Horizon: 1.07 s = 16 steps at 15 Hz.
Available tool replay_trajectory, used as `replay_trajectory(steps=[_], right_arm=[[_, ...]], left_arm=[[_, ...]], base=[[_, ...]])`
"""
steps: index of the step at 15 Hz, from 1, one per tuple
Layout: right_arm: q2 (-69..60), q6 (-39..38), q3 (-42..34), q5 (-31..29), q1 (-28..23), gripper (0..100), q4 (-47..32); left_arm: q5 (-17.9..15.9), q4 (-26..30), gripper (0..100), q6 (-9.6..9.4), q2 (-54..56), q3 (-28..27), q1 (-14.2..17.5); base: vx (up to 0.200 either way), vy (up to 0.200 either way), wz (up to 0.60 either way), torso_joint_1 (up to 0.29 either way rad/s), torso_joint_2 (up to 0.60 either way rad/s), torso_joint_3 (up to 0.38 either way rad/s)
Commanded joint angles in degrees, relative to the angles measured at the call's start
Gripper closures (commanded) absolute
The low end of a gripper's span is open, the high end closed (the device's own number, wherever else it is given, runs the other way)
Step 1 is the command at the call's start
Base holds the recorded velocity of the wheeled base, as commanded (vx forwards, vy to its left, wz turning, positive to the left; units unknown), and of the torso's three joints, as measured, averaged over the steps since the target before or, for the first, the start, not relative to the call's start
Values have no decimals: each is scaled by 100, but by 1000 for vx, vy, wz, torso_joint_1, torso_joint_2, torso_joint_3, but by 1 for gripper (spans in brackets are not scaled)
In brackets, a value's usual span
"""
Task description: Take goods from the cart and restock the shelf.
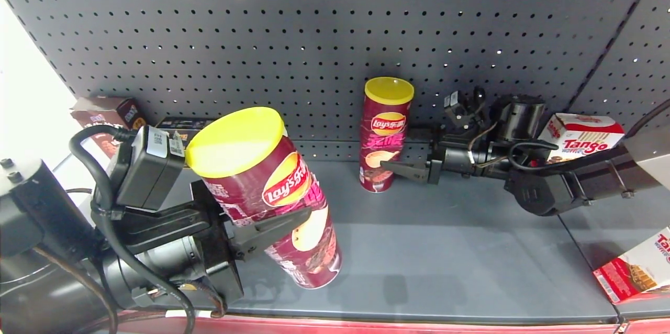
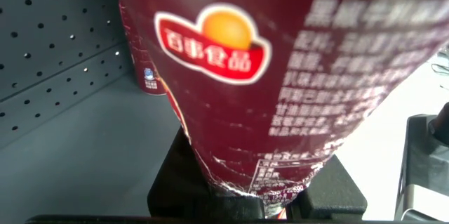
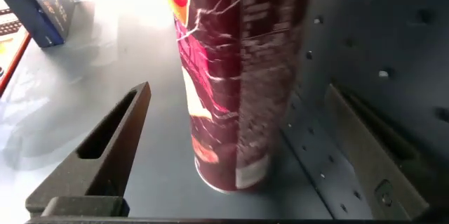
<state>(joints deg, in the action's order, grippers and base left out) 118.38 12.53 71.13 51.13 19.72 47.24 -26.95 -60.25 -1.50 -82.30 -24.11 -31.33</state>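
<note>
Clamped in the left tool point(image 1: 282, 208), one chip canister point(image 1: 272, 192) tilts over the shelf's point(image 1: 445, 250) front left. A second canister point(image 1: 386, 135) stands upright near the back edge, between the right tool's point(image 3: 238, 90) spread fingers, untouched. Two wafer boxes point(image 1: 581, 137) point(image 1: 638, 268) lie along the right edge, and two dark boxes point(image 1: 104, 114) point(image 1: 183, 124) occupy the back left corner.

So a dark red chip can point(image 2: 280, 76) is seen up close, clamped between the dark jaws of the left gripper point(image 2: 256, 185). A second can point(image 2: 144, 73) is spotted farther off, at roughly 10 o'clock from it, stood on the grey shelf deck point(image 2: 77, 154) right by the pegboard back panel point(image 2: 49, 34).
</note>
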Motion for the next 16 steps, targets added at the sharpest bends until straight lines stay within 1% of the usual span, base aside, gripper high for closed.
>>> replay_trajectory(steps=[1,7,9,10,14,16], right_arm=[[185,4,111,3,119,0,13],[546,-14,481,-50,234,0,-22],[598,-14,489,-68,269,0,-22],[686,-14,524,-68,295,100,22],[633,-14,524,-85,286,100,5],[449,-23,437,-85,269,100,13]], left_arm=[[-3,-5,100,1,-5,3,22],[-3,-40,100,1,-146,-41,39],[-3,-49,100,-8,-146,-32,39],[-3,-49,100,1,-146,-23,48],[-3,-66,100,-8,-137,3,57],[-12,-75,100,-8,-120,3,136]], base=[[0,0,0,0,0,0],[0,0,0,0,0,0],[0,0,0,0,0,0],[0,0,0,0,0,0],[0,0,0,0,0,0],[0,0,0,0,0,0]])
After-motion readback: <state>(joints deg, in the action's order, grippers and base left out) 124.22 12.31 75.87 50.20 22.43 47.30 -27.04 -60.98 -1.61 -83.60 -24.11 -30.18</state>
